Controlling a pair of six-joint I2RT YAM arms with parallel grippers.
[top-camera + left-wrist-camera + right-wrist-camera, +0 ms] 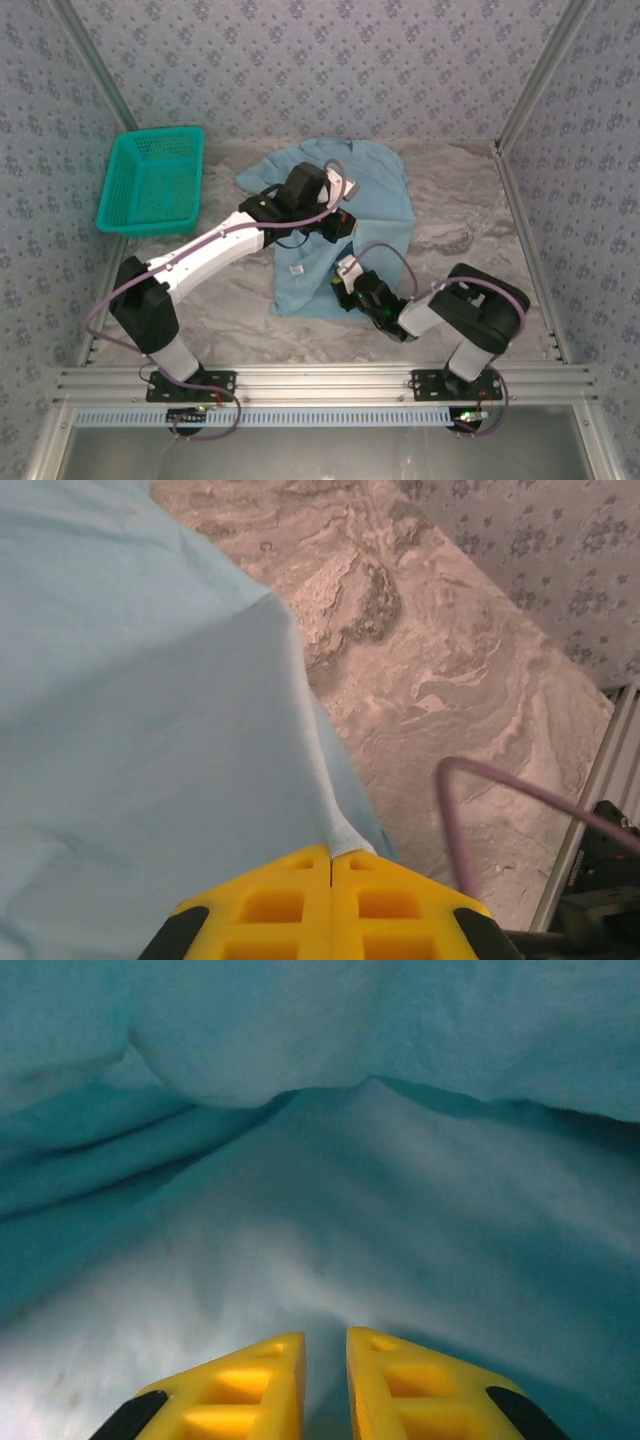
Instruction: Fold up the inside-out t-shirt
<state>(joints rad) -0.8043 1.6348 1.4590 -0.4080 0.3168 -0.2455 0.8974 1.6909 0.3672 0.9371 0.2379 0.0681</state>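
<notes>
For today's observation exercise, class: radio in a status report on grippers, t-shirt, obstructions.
Left gripper shut on t-shirt edge. Right gripper deep in cloth, jaws nearly together, grip unclear. Teal basket apart, at left.

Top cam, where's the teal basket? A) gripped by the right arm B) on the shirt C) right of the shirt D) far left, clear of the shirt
D: the basket sits at the far left of the table, apart from the t-shirt lying mid-table.
</notes>
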